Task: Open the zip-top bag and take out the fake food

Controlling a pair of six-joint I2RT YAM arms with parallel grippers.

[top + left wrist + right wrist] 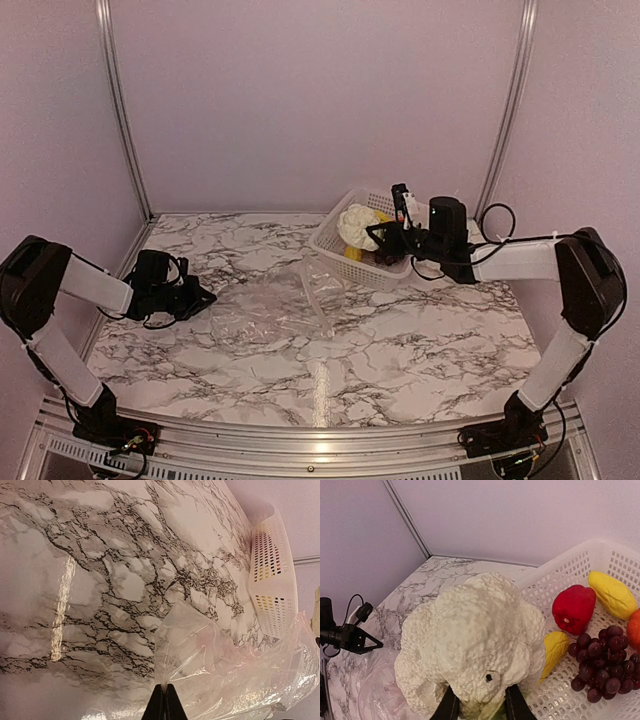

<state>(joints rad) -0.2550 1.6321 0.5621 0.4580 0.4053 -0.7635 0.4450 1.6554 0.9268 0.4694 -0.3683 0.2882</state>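
The left tool [164, 694] is pressed together on a corner of the zip-top bag [230, 675], probably to anchor it; the bag lies slack on the bench [100, 555] just beside the basket [560, 572], on the left arm's side. The right tool [483, 706] pinches the white lumpy piece [475, 635] by its base above the basket's bag-side rim, seemingly to set it beside the red piece [573, 609], grape bunch [600, 662] and yellow fruits [612, 594] inside.

Reaches inward, low over the table, with the left arm [95, 285], left gripper [203, 296] pinched fully shut on the bag [262, 322]. Reaches inward, higher, with the right arm [520, 262], right gripper [378, 236] clamped around the white piece [355, 222].
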